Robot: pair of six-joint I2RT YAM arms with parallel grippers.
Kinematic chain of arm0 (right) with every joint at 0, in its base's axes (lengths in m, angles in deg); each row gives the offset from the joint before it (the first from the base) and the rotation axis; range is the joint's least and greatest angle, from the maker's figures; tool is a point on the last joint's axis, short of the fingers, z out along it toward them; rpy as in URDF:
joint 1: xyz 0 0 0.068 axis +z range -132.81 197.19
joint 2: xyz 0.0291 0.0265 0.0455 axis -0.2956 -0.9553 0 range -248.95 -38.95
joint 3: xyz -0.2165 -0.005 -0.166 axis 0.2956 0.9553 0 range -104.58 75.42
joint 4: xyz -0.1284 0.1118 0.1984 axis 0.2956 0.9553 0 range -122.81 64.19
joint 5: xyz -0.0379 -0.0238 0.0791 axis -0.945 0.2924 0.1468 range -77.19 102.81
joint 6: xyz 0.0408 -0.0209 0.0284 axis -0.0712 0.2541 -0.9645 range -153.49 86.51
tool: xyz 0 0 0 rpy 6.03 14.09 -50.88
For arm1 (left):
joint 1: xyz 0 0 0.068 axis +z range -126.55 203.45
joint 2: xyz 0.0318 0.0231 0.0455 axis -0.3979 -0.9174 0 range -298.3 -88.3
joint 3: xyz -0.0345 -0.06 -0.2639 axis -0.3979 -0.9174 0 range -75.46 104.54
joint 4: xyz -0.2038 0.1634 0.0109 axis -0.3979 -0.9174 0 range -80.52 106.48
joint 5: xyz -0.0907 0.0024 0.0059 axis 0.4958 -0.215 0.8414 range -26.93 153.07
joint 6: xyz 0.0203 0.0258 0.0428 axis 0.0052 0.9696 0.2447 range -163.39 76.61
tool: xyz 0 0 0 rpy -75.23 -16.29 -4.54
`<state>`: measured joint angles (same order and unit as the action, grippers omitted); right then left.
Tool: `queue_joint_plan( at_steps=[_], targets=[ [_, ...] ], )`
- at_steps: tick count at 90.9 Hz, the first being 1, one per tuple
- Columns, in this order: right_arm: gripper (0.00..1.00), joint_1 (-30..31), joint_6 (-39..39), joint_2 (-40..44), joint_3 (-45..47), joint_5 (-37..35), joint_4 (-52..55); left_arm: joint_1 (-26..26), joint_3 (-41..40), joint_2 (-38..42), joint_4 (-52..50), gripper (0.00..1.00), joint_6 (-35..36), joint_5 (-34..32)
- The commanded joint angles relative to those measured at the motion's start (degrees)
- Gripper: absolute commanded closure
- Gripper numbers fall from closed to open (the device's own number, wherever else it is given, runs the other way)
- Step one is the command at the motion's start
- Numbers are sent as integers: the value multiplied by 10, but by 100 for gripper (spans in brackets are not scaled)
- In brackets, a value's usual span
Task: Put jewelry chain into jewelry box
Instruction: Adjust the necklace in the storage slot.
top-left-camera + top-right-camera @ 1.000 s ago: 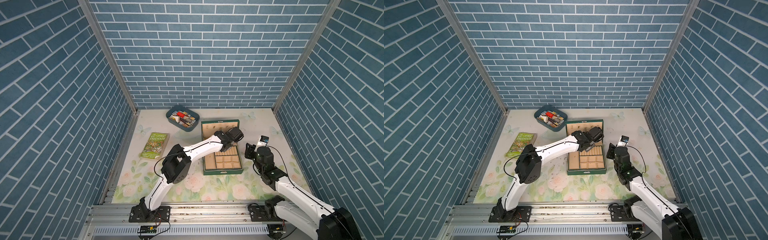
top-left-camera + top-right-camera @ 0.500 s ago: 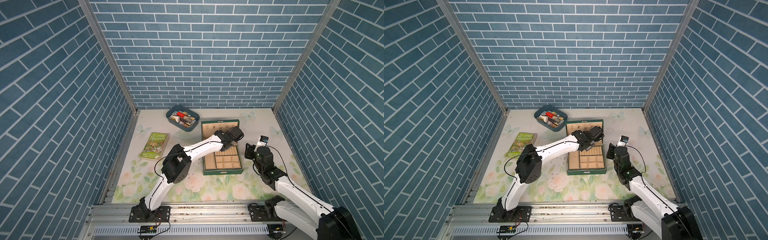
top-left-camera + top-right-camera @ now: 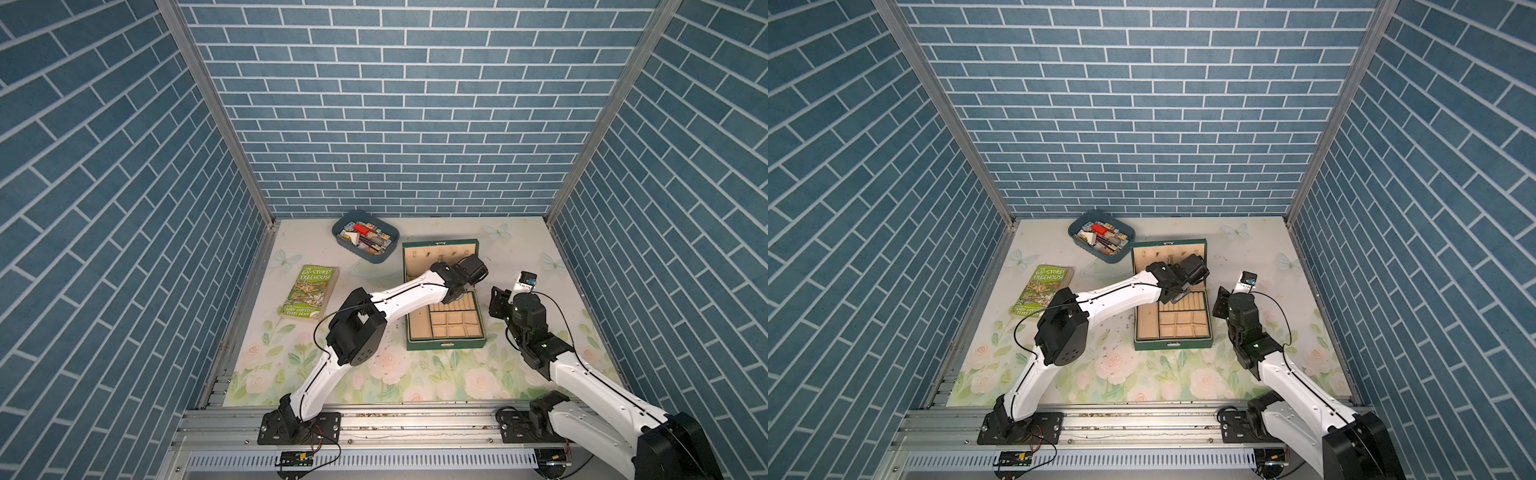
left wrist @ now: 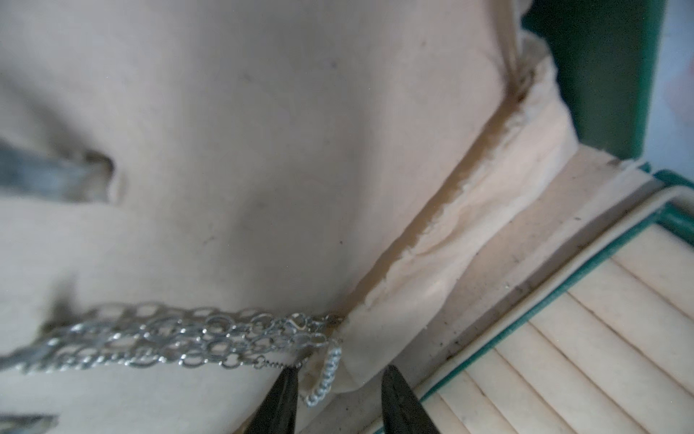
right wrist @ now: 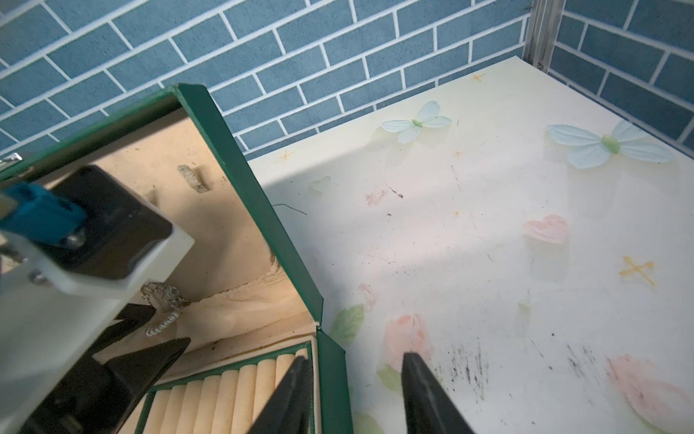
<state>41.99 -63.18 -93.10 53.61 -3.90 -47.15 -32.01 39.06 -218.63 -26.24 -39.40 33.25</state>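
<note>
Left fingers [image 4: 285,398] stand partly apart around the chain's [image 4: 180,338] beaded end, not clamped, inside the open jewelry box [image 4: 608,75]. Right fingers [image 5: 289,394] gape, empty, over the box's edge.

Jewelry box [image 3: 444,344] sat open mid-tabletop [image 3: 519,249], lid toward the back edge. Chain [image 4: 195,336] lay inside at the back, where lid met base, behind the ring rolls [image 4: 586,360]. Bin [image 3: 365,242] was behind-left of the box. Book [image 3: 311,291] lay near the left edge.
</note>
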Motion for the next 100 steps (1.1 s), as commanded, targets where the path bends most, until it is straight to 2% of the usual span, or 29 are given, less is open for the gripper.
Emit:
queue_joint_plan(
  at_steps=[1,23,52,87,100],
  targets=[
    [56,-3,9,2,-15,-5,-11,1,16,-18,-3,62,6,-12],
    [56,-3,8,5,-11,-5,-13,1,15,-24,1,68,11,-26],
    [56,-3,9,4,-12,-5,-14,3,19,-32,4,69,13,-30],
    [56,-3,9,5,-11,-5,-16,3,17,-20,5,83,12,-33],
    [56,-3,9,7,-11,-6,-15,1,9,-7,7,93,12,-32]
  ],
)
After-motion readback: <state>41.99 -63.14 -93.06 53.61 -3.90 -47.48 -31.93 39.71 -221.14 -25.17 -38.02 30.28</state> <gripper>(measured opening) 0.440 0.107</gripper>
